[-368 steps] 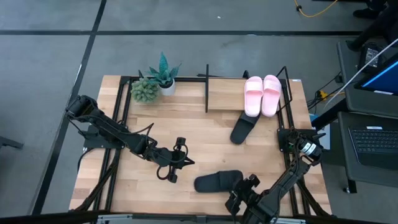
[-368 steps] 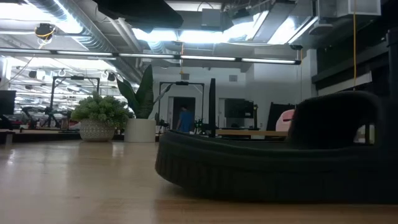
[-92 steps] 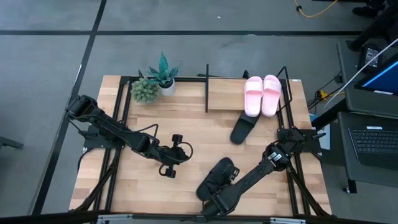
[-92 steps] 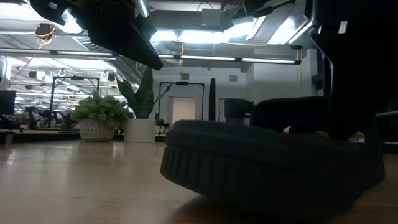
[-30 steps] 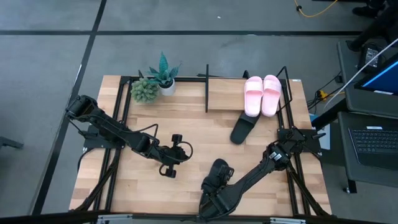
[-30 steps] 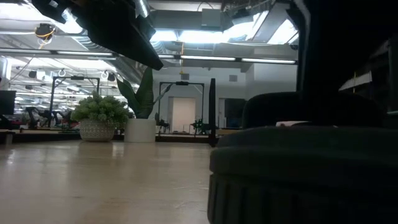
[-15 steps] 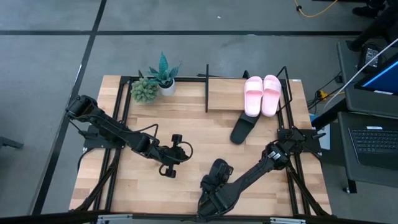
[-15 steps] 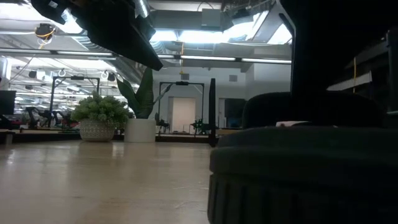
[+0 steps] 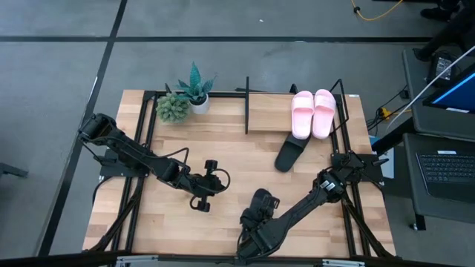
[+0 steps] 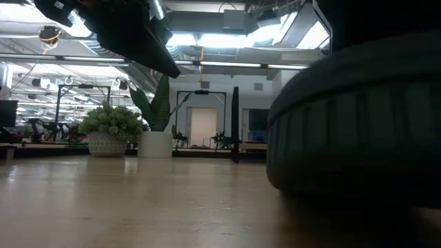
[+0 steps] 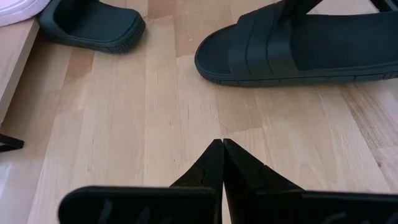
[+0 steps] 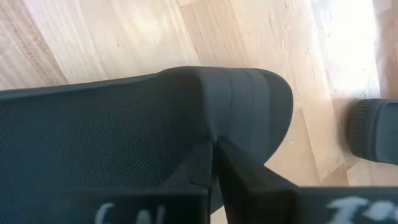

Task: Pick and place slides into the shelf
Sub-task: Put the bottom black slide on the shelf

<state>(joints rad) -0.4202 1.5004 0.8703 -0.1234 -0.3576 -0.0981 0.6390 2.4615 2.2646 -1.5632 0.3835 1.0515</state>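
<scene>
Up close, right pincer clamped on matte, ribbed-soled black slide; left pincer closed, empty.

We observe even overhead lighting across the tabletop, with soft, short shadows. In the low view, ceiling light strips glare brightly, and the near black slide appears as a dark, out-of-focus mass. Window glare washes out one corner of the right wrist view.

A robotics lab or open industrial workspace is shown. Exposed ducts and strip lights are seen overhead, a grey concrete floor surrounds the wooden table, and a laptop is set just beyond the right arm's base.
</scene>
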